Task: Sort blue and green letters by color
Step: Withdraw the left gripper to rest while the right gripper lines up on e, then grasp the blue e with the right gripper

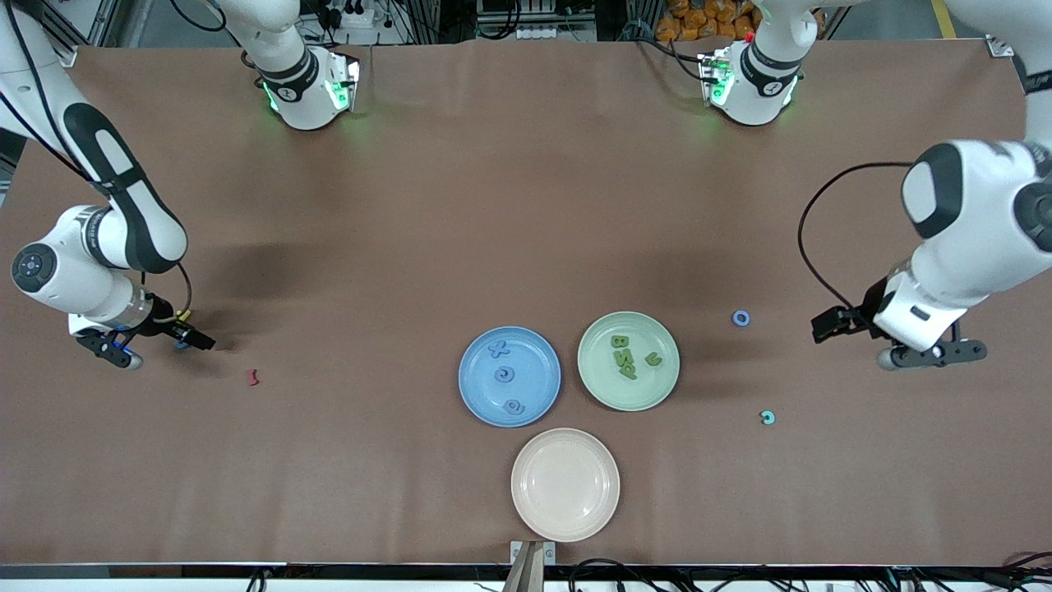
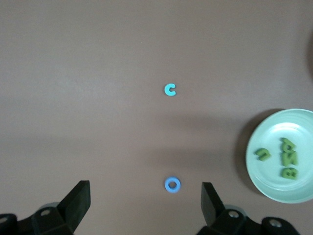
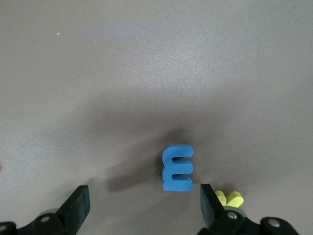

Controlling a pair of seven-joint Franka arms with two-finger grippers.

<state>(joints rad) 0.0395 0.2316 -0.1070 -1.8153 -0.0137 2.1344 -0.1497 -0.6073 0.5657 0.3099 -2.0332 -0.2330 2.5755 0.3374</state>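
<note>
Front view: blue plate [image 1: 472,393] held three blue letters [image 1: 503,375], green plate [image 1: 662,386] held green letters [image 1: 625,355].

Left wrist view: left gripper [image 2: 145,203] open over blue O [image 2: 172,184]; C [image 2: 169,89] lay apart.

Right wrist view: right gripper [image 3: 145,204] open over blue E [image 3: 177,167], yellow letter [image 3: 229,198] just beside.

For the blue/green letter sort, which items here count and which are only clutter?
Job:
blue letter E, between the open right end effector fingers
blue letter O, on the table under the open left end effector
light blue letter C
blue plate
green plate

Clutter:
yellow letter
dark red letter
white plate
</note>
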